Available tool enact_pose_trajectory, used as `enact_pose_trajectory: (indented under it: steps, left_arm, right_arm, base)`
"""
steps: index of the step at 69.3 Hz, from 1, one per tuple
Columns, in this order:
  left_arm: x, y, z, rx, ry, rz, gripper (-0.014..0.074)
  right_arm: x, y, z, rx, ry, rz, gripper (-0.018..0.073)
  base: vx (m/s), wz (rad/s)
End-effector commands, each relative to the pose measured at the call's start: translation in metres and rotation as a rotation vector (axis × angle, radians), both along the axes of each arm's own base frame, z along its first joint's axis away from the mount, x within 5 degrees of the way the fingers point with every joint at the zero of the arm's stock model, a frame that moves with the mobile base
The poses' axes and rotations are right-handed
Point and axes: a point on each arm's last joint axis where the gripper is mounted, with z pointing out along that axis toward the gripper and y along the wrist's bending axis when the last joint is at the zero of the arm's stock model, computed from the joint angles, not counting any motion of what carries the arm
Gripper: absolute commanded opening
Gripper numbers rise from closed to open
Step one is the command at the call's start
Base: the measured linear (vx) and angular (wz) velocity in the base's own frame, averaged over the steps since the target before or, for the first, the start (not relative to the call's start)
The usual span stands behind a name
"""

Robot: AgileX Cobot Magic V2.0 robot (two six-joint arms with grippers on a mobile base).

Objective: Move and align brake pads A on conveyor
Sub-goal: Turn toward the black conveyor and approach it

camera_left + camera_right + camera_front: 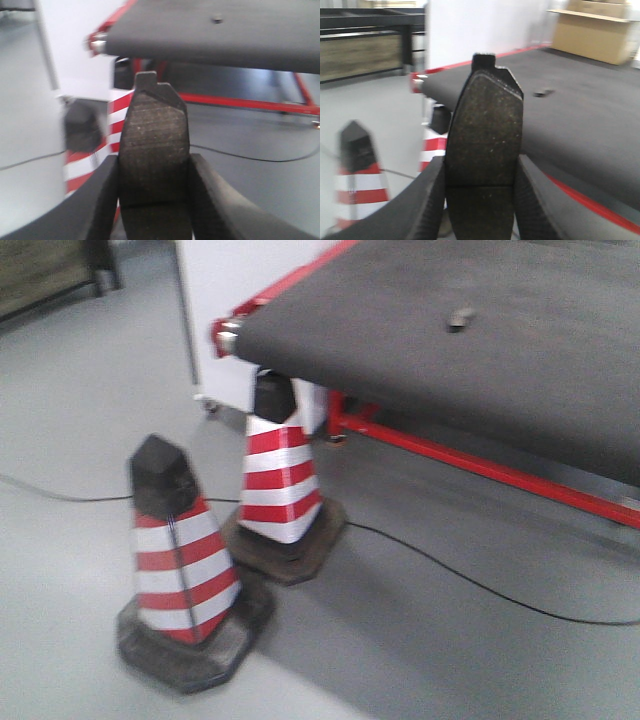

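a brake pad [154, 145] stands upright between the left gripper [154, 200] fingers; another pad [484, 150] between the right gripper [482, 205] fingers. ahead lies the conveyor [225, 40]; cones [180, 550] stand below-left.

Even, soft indoor light; all three views blurred, backgrounds most

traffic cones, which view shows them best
The exterior front-facing view: both traffic cones show nearly whole, bases included. In both wrist views the held brake pads hide part of them and blur softens the rest.
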Motion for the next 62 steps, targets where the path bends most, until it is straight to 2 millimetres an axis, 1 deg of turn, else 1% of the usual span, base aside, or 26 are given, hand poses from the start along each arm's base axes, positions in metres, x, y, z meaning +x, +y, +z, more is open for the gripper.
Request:
enact_pose_trajectory:
  steps: [1,39,49,62]
  left_arm:
    - [0.0019,-0.0021,0.0155,-0.037,-0.098,-0.016,-0.0006]
    - [0.0019,-0.0021,0.0155,-0.037,-0.098,-0.016,-0.0006]
    - [0.0019,-0.0021,0.0155,-0.037,-0.098,-0.016,-0.0006]
    - [0.0019,-0.0021,0.0155,-0.037,-0.098,-0.016,-0.0006]
  right_arm:
    - [0.0011,-0.0011,0.018,0.015,-0.113,-0.014,-0.0002]
    - [0.001,-0.0011,0.0179,0.015,-0.113,-0.014,-0.0002]
    - [0.001,-0.0011,0.0179,0.015,-0.113,-0.014,-0.0002]
    - [0.001,-0.0011,0.0179,0.015,-0.113,-0.014,-0.0002]
  base:
    - [0.19,-0.8]
    - [0.13,-0.83]
    - [0.06,-0.38]
    - [0.07,-0.06]
